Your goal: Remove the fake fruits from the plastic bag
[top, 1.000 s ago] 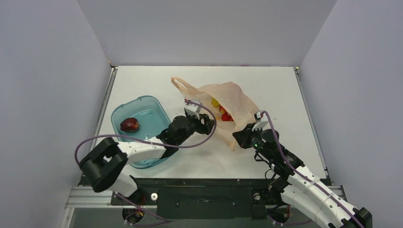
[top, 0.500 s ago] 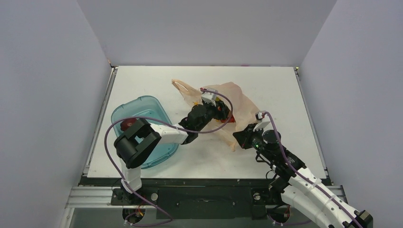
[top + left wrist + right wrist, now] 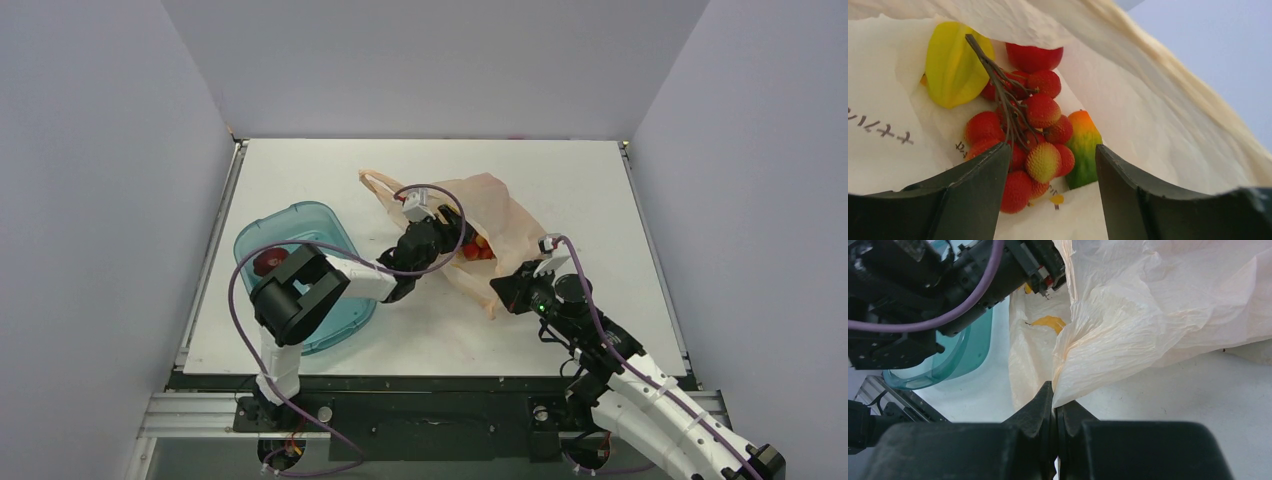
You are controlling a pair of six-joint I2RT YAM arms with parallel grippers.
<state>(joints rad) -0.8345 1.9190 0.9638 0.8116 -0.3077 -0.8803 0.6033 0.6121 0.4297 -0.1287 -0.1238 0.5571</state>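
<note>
Left gripper (image 3: pixel 1052 156) sits inside the plastic bag (image 3: pixel 1158 100), fingers apart, holding nothing. Red berry bunch (image 3: pixel 1034 131) lies right ahead between the fingertips, green-orange mango (image 3: pixel 1084 145) touching the bunch, yellow fruit (image 3: pixel 950 70) and round red fruit (image 3: pixel 1034 56) farther ahead. Right gripper (image 3: pixel 1054 396) is pinched tight on the bag's near edge.

Crinkly matt bag (image 3: pixel 1158 305), seemingly plastic; bumpy berries (image 3: pixel 1040 112)

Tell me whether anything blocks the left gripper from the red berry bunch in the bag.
Nothing visible does. The left gripper, fingers open, faces the red berry bunch directly; the plastic bag arches above, its edge pinched by the right gripper.
</note>
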